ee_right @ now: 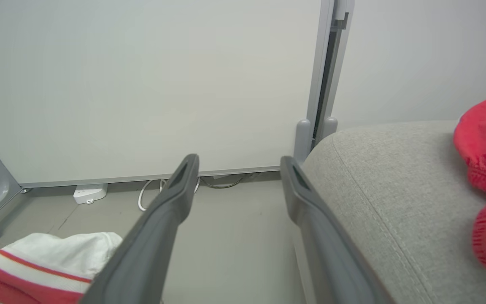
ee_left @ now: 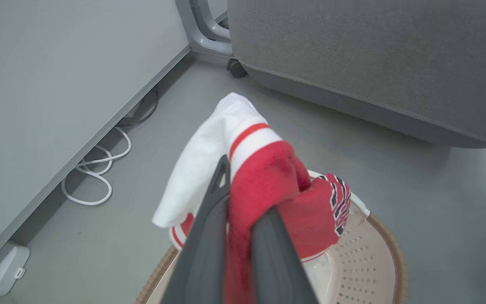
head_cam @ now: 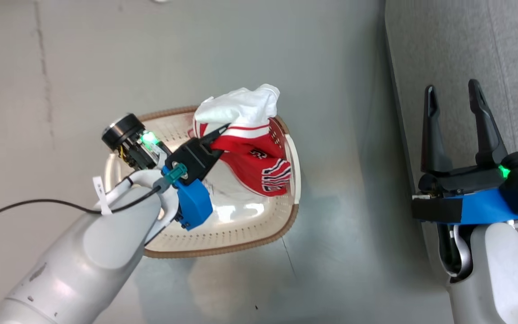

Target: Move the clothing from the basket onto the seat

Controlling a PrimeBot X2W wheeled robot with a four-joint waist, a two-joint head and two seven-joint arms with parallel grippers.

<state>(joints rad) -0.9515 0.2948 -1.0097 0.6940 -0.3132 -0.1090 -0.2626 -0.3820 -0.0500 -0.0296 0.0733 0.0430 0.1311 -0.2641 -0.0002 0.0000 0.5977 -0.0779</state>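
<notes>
Left tool [head_cam: 223, 131] tight on red clothing [head_cam: 259, 157] over basket [head_cam: 250, 225]

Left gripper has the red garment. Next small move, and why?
Probably raise the left gripper straight up first. It is shut on the red garment, whose lower part hangs inside the basket close to the rim, so a sideways carry toward the seat now might snag the rim or drag the basket.

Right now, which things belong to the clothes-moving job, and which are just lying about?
Job: red-and-white clothing, clamped in left end effector; basket; seat; red cloth on seat.
Lying about: white cable; white floor box; partition panel.
</notes>
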